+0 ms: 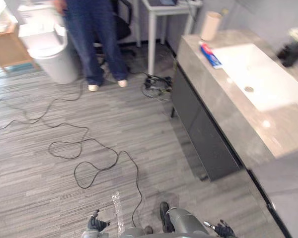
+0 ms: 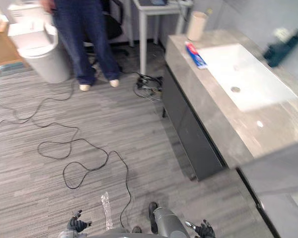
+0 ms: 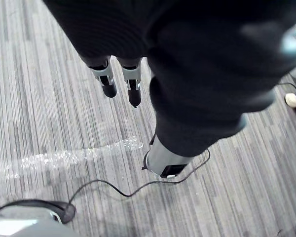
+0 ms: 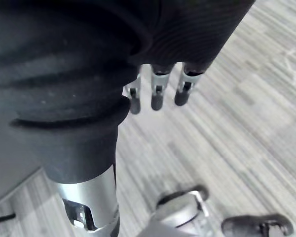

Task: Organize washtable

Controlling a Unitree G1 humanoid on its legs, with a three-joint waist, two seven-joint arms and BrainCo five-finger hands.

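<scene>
My left robot hand (image 1: 96, 224) hangs low at my side over the grey striped floor (image 1: 49, 198). Its fingers (image 3: 109, 88) are straight and apart, with nothing in them. My right robot hand (image 1: 222, 230) hangs the same way on the other side, fingers (image 4: 157, 98) relaxed and spread, also empty.

Ahead and to my right is the washtable, well apart from both hands. It has a grey stone surface (image 1: 228, 111) with a white sink (image 1: 260, 74) set into it and a dark cabinet front (image 1: 203, 134) below. A toothpaste tube (image 1: 210, 54), red, white and blue, lies flat on the surface just beside the sink's far left corner. Beyond it a beige cup (image 1: 210, 26) stands upright near the far end of the surface. A dark object (image 1: 292, 52) sits at the back edge by the wall, past the sink; it is too blurred for me to name.

Across the floor, well away from the washtable, a person (image 1: 97, 44) in blue trousers stands just beside a white bin (image 1: 52, 57).
</scene>
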